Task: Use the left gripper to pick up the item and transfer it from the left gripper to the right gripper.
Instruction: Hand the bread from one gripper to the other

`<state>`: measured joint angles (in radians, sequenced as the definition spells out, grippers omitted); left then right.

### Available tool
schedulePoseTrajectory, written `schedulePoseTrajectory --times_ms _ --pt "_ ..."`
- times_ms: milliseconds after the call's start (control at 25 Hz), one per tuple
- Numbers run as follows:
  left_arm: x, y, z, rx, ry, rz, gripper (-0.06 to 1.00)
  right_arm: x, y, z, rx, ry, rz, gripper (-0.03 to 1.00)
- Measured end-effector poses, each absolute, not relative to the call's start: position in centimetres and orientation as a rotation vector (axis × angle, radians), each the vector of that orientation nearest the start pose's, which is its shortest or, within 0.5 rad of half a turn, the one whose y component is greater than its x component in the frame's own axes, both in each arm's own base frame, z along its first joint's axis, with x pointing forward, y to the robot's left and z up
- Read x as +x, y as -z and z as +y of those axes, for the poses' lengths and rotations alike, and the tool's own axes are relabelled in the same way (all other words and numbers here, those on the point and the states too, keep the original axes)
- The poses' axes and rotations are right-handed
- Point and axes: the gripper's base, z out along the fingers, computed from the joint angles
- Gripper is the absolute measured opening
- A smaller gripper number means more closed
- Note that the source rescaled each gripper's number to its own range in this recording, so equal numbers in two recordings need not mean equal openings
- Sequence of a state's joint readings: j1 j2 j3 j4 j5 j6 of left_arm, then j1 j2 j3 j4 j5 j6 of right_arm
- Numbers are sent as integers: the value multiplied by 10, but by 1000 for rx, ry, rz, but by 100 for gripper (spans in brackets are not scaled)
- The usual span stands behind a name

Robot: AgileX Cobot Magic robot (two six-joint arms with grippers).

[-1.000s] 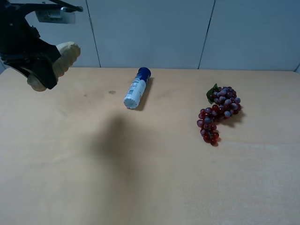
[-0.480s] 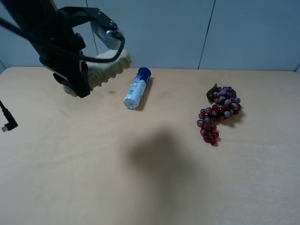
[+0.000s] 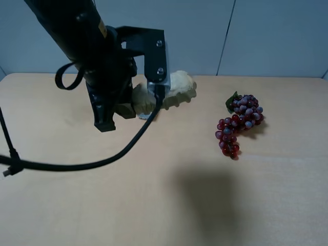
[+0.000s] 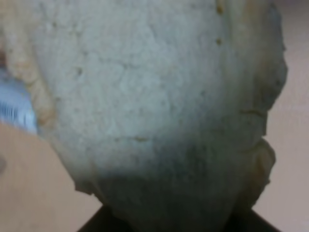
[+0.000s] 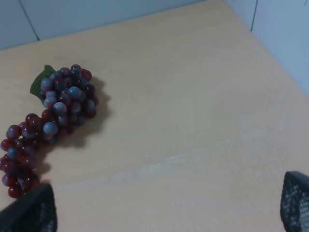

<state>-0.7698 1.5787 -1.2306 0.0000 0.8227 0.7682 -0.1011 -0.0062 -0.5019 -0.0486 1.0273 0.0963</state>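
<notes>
The pale beige bread loaf (image 3: 177, 87) is held in the air above the table's back middle by my left gripper (image 3: 134, 100), which is shut on its left end. The loaf's free end points right, toward the grapes. In the left wrist view the loaf (image 4: 154, 96) fills nearly the whole picture. My right gripper (image 5: 164, 210) is open and empty, well above the table to the right of the grapes; only its two dark fingertips (image 5: 29, 212) show. It is out of the exterior high view.
A red-purple grape bunch (image 3: 238, 123) lies at the right of the table (image 3: 77, 205) and shows in the right wrist view (image 5: 53, 116). The white bottle (image 4: 12, 108) lies under the loaf, almost hidden. A black cable (image 3: 61, 165) hangs from the left arm.
My left arm has carried the loaf from the far left rightward to above the bottle, which it now covers. Its shadow has moved right across the table.
</notes>
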Motion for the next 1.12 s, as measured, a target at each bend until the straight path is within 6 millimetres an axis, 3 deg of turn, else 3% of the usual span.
schedulePoseTrajectory --times_ms 280,480,800,1120 --pt "227 -259 -244 1892 -15 1706 4 5 -282 6 203 -100 2047 100" --pt "224 -249 -247 1875 -17 1647 4 36 -296 21 184 -355 2150 100" --pt "226 -250 -249 1860 -27 1598 2 88 -307 39 27 -666 2143 100" --pt "226 -252 -250 1842 -24 1582 2 132 -288 65 -249 -879 2253 100"
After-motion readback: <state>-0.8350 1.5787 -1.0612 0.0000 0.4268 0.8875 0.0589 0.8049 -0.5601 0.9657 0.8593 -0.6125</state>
